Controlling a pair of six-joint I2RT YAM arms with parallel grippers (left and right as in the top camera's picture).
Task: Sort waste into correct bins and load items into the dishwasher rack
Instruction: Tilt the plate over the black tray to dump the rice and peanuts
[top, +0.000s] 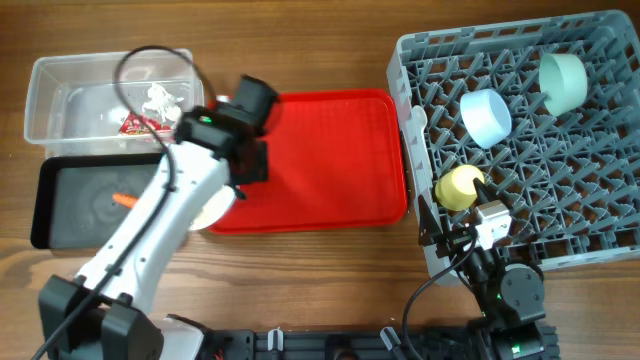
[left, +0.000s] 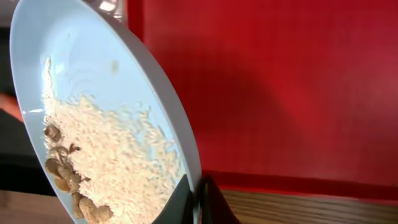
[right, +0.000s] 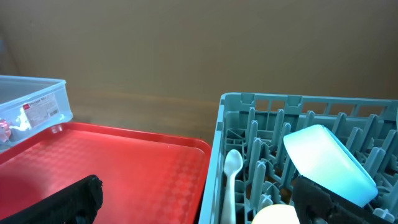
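**Overhead view.** The left end effector (top: 232, 192) is closed on the rim of the light blue plate (top: 208, 214). The plate is at the lower left corner of the red tray (top: 330, 160), just beside the black tray (top: 70, 215).

The clear tub (top: 50, 80) stands on the desk (top: 300, 290) behind the black tray. It holds the crumpled snack wrapper (top: 137, 125) and, next to it, the white tissue (top: 160, 98). The black tray holds the small orange carrot (top: 123, 201).

The dishwasher rack (top: 600, 240) fills the right side and carries three items besides the white spoon:
- the mint bowl (top: 563, 82), toward its far side
- the small light blue bowl (top: 487, 117), leaning among the pegs
- the yellow cup (top: 458, 187), close to the rack's left wall

**Left wrist view.** The plate (left: 93, 68) is steeply tilted, and its rim is pinched between the two fingers (left: 177, 208) at the bottom of the frame. White grains (left: 118, 155) cover its lower half. Brownish seeds (left: 62, 174) are bunched along its lowest edge. The red tray (left: 280, 87) lies behind the plate.

**Right wrist view.** The right end effector (right: 196, 186) is above the rack's left wall (right: 214, 162), spread wide with nothing between its fingers (right: 62, 199). The white spoon (right: 231, 168) stands upright among the pegs just inside that wall. The small light blue bowl (right: 329, 162) is to its right, and the yellow cup (right: 273, 214) is at the lower edge. The clear tub (right: 31, 99) is visible at far left, beyond the red tray (right: 112, 162).
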